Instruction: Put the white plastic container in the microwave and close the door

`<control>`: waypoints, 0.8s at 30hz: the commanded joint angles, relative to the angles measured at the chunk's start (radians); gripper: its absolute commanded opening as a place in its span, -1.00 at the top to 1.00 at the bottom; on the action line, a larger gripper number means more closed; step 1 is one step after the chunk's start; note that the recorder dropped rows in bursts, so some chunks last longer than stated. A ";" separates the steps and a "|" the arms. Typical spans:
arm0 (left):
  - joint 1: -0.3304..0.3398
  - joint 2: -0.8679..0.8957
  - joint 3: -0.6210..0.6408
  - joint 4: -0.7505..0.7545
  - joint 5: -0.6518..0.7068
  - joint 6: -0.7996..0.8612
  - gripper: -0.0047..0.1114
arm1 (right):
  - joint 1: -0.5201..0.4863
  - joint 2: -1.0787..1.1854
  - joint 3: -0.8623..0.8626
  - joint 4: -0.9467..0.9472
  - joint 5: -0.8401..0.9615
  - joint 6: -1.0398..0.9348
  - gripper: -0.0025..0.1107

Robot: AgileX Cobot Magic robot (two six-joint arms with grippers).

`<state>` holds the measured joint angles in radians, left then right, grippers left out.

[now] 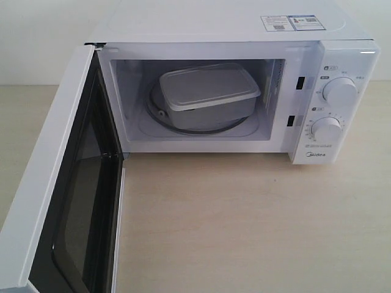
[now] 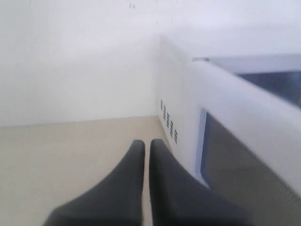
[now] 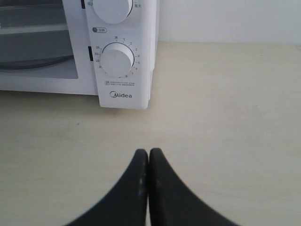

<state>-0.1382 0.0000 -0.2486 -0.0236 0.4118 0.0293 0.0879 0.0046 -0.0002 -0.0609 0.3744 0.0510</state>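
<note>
The white plastic container (image 1: 208, 94) sits lidded on the glass turntable inside the white microwave (image 1: 342, 67). The door (image 1: 67, 201) stands wide open, swung out to the left, its black-framed inner face toward the cavity. Neither arm shows in the exterior view. My left gripper (image 2: 147, 143) is shut and empty, hovering over the table just outside the door (image 2: 244, 141), close to its outer face. My right gripper (image 3: 148, 152) is shut and empty over the table in front of the microwave (image 3: 122, 52), near its dial panel. The container is hidden in the left wrist view.
The microwave stands on a pale wooden table (image 1: 256, 226) against a white wall. Vent slots (image 2: 169, 123) mark the microwave's left side. Two round dials (image 1: 339, 91) and the Midea logo (image 1: 315, 156) are on the right panel. Stickers (image 1: 292, 22) lie on top.
</note>
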 commanded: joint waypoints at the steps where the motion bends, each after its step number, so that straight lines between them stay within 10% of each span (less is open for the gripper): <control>1: 0.004 0.000 -0.214 -0.013 0.212 -0.084 0.84 | 0.002 -0.005 0.000 -0.001 -0.013 -0.008 0.96; 9: 0.004 0.000 -0.439 -0.013 0.294 -0.219 0.84 | 0.002 -0.005 0.000 0.003 -0.013 -0.008 0.96; 24: 0.004 0.014 -0.476 -0.103 0.227 -0.251 0.84 | 0.002 -0.005 0.000 0.003 -0.013 -0.008 0.96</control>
<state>-0.1382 -0.0033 -0.7184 -0.1097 0.6625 -0.1917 0.0879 0.0046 -0.0002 -0.0567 0.3744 0.0510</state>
